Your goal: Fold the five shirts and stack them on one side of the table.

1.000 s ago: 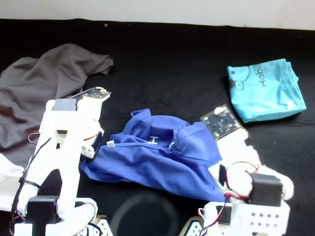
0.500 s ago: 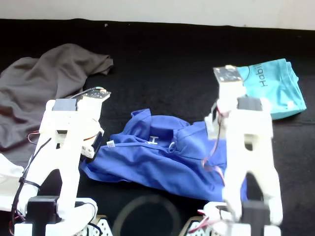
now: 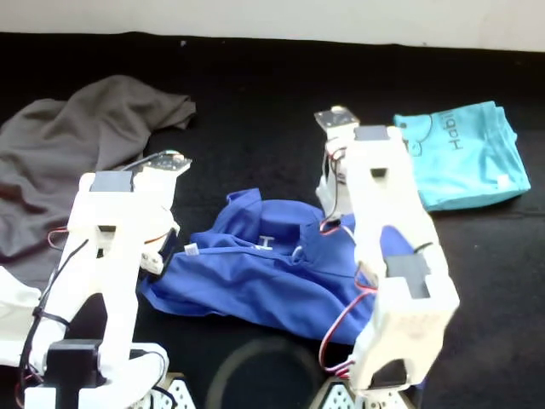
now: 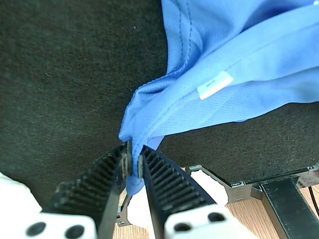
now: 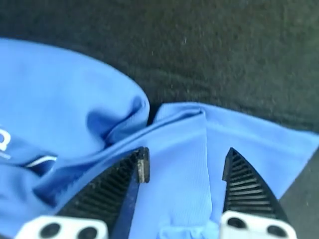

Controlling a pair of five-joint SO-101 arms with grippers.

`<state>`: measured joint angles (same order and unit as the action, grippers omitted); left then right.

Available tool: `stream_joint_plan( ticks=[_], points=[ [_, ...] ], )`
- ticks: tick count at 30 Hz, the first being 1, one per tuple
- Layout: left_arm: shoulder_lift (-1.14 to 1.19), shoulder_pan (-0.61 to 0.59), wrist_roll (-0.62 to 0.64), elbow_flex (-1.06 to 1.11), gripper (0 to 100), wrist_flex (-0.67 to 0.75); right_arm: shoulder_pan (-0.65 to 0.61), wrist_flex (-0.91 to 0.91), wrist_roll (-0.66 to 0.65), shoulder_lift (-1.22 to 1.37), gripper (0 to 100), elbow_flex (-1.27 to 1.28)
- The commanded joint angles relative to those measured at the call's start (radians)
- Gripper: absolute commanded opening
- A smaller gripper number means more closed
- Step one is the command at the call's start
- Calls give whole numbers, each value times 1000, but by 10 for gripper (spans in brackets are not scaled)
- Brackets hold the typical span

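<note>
Labels first: a small white tag (image 4: 214,83) is sewn at the hem of the blue shirt (image 3: 255,281), and whatever is printed on it can't be made out. A second little white label (image 3: 266,243) is seen near the collar, around the middle of the high view. Dark lettering and a line drawing are printed on the teal shirt (image 3: 464,158), which is folded and parked at the upper right of the frame, well apart from the blue one. A tiny white tag (image 3: 502,181) is stitched near its lower right corner.

The blue shirt is spread out, crumpled, across the lower middle of the black table (image 3: 255,94), between the two arms. A bunched bit of its edge is pinched by the left gripper (image 4: 133,164), jaws squeezed together with just the fabric between them. The right gripper (image 5: 184,169) is held over a fold of the same shirt, jaws spread wide and nothing gripped. Whether the tips are touching the cloth can't be told.

A grey shirt (image 3: 77,145) is heaped loosely at the upper left, unfolded. A scrap of white cloth (image 3: 13,298) is seen at the lower left edge.
</note>
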<state>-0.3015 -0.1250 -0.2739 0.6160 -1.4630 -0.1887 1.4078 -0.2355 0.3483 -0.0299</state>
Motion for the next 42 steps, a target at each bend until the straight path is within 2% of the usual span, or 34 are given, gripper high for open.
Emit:
stream_joint_plan(
  ticks=[1, 6, 11, 13, 16, 20, 22, 33, 39, 42],
  points=[
    [-35, 13, -5, -5, 8, 9, -2, -8, -11, 65, 238, -91],
    [-35, 15, -5, -5, 8, 9, -7, -8, -11, 125, 229, -156],
    [-35, 15, -5, -5, 8, 9, -5, -8, -11, 133, 44, -193],
    [-35, 15, -5, -5, 8, 9, -5, -8, -11, 133, 5, -191],
    [-35, 16, -5, -5, 8, 9, -5, -4, -11, 134, 48, -186],
    [-35, 16, -5, -5, 8, 9, -5, 19, -11, 134, 190, -191],
    [-35, 16, -5, -5, 8, 9, -2, 19, -12, 134, 220, -186],
    [-35, 15, -5, -5, 8, 9, -1, 19, -8, 251, 190, -189],
    [-27, 13, -5, -5, 8, 9, -1, 19, -6, 173, 64, -194],
    [-27, 15, -5, -5, 8, 9, 7, 39, -6, 96, 47, -186]
  ],
)
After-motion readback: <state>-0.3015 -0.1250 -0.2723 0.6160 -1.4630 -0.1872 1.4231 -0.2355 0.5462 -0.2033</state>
